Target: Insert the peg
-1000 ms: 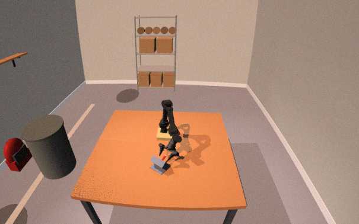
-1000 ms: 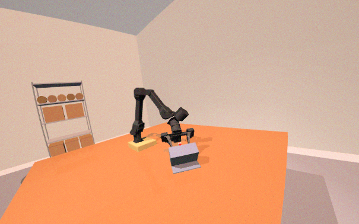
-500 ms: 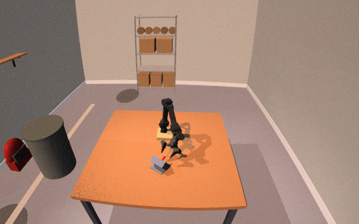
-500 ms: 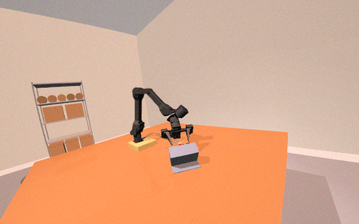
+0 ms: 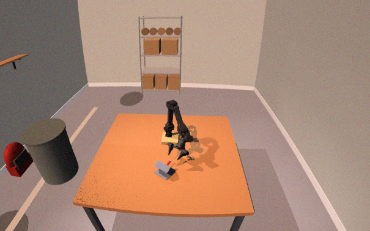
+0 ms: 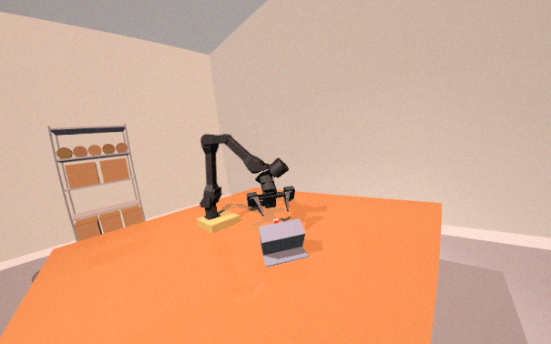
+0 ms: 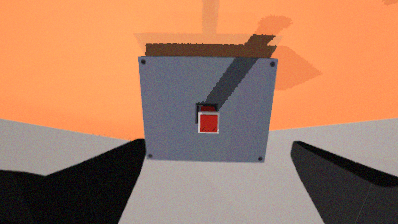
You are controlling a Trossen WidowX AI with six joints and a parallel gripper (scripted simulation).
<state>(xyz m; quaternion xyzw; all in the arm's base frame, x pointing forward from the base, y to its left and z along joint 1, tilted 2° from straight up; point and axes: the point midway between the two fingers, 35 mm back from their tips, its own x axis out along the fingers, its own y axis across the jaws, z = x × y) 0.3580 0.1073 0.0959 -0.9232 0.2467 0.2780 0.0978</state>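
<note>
Workshop or storeroom: metal shelf rack with cardboard boxes, drum, wall bench.

Panel: matt grey, smooth, metal-looking, dark screw at each corner. Peg: flat red, plastic-like. Counter: smooth orange, faint sheen. Tool: matt black.

high top view, low exterior view, close wrist view, all sharing panel
</note>
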